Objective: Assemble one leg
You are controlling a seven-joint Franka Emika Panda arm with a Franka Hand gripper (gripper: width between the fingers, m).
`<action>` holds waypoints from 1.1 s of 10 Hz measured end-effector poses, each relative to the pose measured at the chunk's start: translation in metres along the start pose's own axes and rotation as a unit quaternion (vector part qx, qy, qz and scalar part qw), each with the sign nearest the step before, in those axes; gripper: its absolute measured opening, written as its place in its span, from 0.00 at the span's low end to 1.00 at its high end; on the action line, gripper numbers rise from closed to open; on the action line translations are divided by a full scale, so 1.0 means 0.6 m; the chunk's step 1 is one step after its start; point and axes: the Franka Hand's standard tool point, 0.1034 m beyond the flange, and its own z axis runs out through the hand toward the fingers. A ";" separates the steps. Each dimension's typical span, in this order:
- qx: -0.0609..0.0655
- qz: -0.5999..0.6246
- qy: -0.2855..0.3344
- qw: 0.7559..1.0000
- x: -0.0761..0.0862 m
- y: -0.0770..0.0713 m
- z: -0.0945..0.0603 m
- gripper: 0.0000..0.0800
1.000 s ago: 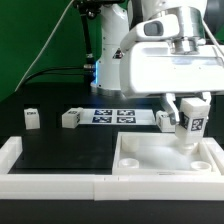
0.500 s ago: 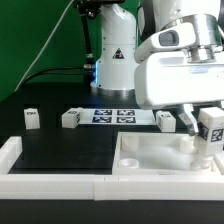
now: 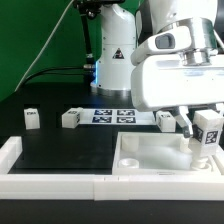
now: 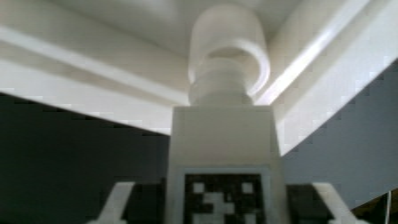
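My gripper [image 3: 207,127] is shut on a leg [image 3: 208,137], a small white block with a black-and-white tag, and holds it upright over the near corner of the large white panel [image 3: 150,155] at the exterior view's right. In the wrist view the held leg [image 4: 224,140] fills the middle, its tag facing the camera between my fingers [image 4: 121,203], its tip over the panel's corner socket [image 4: 228,45]. Three other legs lie on the table: one [image 3: 31,118], another [image 3: 69,118] and a third [image 3: 166,121].
The marker board [image 3: 110,116] lies at the back between the loose legs. Long white border rails [image 3: 50,183] run along the front and the exterior view's left [image 3: 10,152]. The robot's white base stands behind.
My gripper has carried the leg toward the exterior view's right, from over the panel's right part to its near right corner, and slightly lower.
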 end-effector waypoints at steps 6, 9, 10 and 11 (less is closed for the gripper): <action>0.000 0.000 0.007 1.000 -0.014 -0.009 0.014 0.36; -0.010 -0.002 0.042 0.999 -0.015 -0.007 0.023 0.36; -0.008 -0.002 0.034 0.999 -0.014 -0.007 0.023 0.37; -0.007 -0.002 0.031 0.999 -0.017 -0.008 0.025 0.37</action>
